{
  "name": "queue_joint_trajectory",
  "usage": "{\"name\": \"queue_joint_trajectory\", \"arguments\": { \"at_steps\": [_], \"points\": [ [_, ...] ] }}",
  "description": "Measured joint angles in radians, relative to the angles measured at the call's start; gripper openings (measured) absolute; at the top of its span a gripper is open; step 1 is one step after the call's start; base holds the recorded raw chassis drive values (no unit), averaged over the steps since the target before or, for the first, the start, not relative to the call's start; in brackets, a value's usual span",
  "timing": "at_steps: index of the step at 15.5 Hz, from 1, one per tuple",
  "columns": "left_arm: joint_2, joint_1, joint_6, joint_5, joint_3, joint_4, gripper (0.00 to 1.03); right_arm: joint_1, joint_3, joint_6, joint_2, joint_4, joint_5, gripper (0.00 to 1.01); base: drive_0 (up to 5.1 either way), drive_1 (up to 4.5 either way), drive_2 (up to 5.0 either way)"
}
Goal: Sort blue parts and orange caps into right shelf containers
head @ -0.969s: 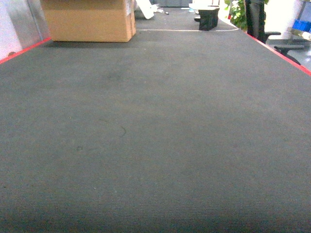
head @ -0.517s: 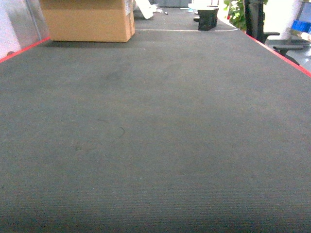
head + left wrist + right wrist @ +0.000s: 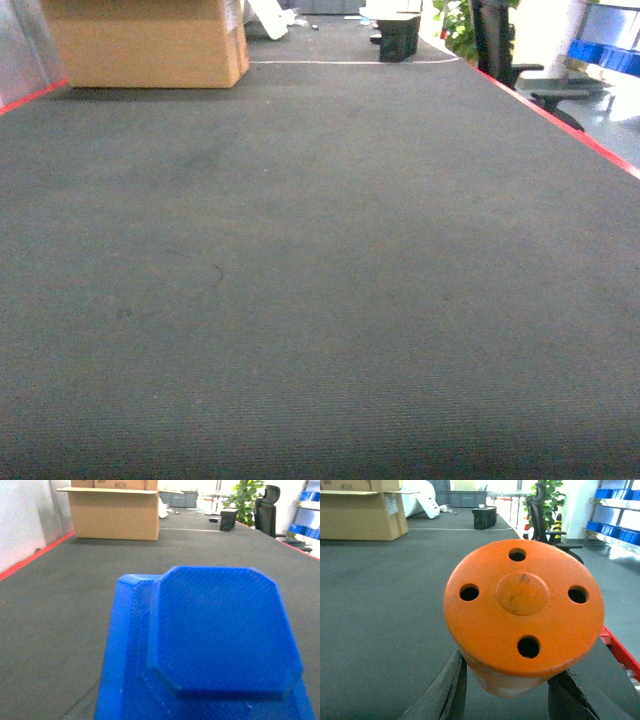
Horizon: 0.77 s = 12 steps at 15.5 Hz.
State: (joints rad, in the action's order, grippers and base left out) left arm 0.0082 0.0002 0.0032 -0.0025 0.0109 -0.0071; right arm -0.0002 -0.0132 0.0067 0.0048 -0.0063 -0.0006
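A blue part [image 3: 215, 645], flat with an octagonal raised face, fills the left wrist view and hangs above the dark mat; it hides my left gripper's fingers. An orange cap [image 3: 522, 607], a round disc with several holes, sits between the dark fingers [image 3: 452, 685] of my right gripper [image 3: 507, 692], which is shut on its body. Bright blue shelf containers [image 3: 615, 530] stand on the steel shelf [image 3: 615, 502] at the far right, also showing as shelf containers [image 3: 605, 45] in the head view. Neither gripper appears in the head view.
A dark grey mat [image 3: 320, 280] with red edge strips [image 3: 560, 110] stretches ahead. A brown cardboard box [image 3: 140, 40] stands at the far left, a small black box [image 3: 398, 38] at the far middle. An office chair [image 3: 500, 50] and a plant [image 3: 547, 495] are at the right.
The head view has swung to the right: the cardboard box and black box slid left in the picture, and more of the blue containers came in at the right.
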Motion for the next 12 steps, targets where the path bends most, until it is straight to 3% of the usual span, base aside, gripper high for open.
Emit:
{"name": "queue_joint_trajectory", "arguments": {
  "at_steps": [12],
  "points": [
    [0.0, 0.0, 0.0, 0.002, 0.0, 0.0, 0.43, 0.0, 0.0, 0.0, 0.0, 0.0, 0.0, 0.39, -1.6, -1.58, -1.6]
  ]
}}
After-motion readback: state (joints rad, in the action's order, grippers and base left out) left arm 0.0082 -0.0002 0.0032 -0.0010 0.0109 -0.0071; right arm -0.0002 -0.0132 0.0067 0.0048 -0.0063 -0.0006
